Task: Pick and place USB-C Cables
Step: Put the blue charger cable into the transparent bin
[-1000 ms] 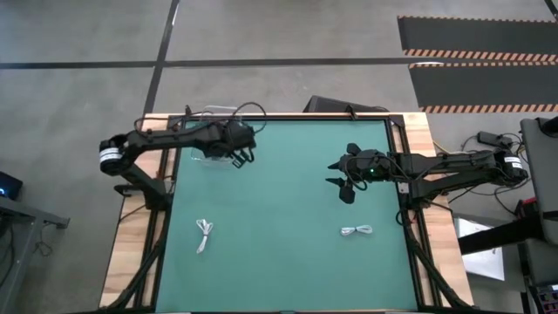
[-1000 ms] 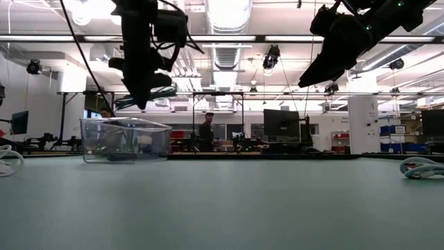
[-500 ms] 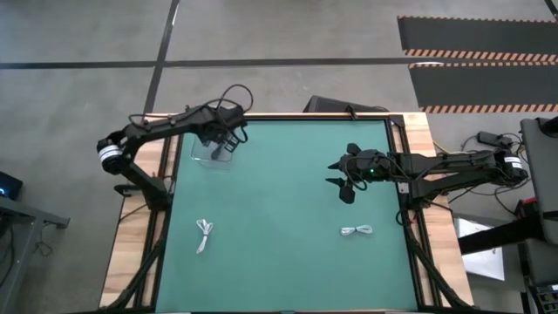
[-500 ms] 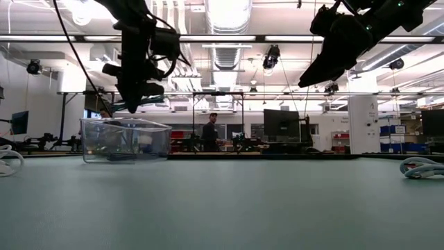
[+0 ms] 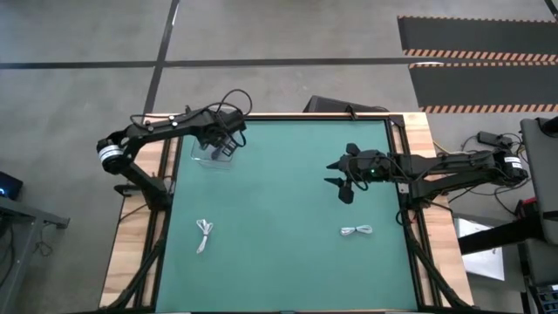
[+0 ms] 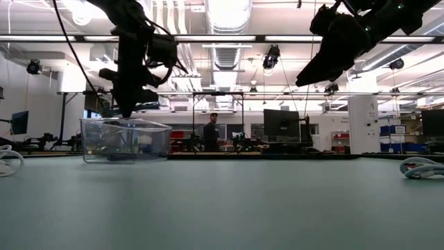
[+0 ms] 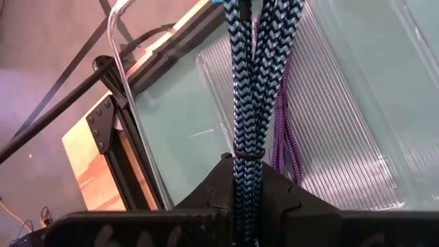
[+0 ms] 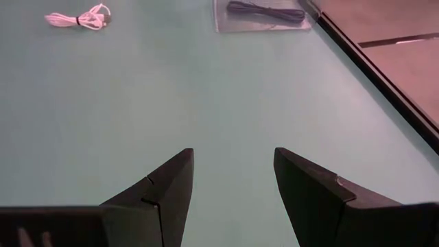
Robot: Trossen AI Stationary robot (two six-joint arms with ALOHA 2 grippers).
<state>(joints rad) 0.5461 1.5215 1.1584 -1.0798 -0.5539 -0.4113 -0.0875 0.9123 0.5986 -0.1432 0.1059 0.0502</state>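
robotics lab: exposed ceiling ducts [image 6: 223,28], monitors [image 6: 281,123] on benches, person [image 6: 210,132] standing behind.

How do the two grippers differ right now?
The left gripper is shut on the teal cable above the clear bin; the right gripper is open and empty. The left is at the table's far left corner, the right hangs over bare mat. Both are off the table.

The middle of the green tabletop [image 5: 279,218] lies bare and passable. Obstacles sit at its edges: a clear bin [image 5: 212,153] at the far left corner, with the left gripper [image 5: 225,148] hanging over it, one white cable [image 5: 204,234] near left, another white cable [image 5: 357,231] near right. The right gripper [image 5: 342,183] hovers high, jaws apart.
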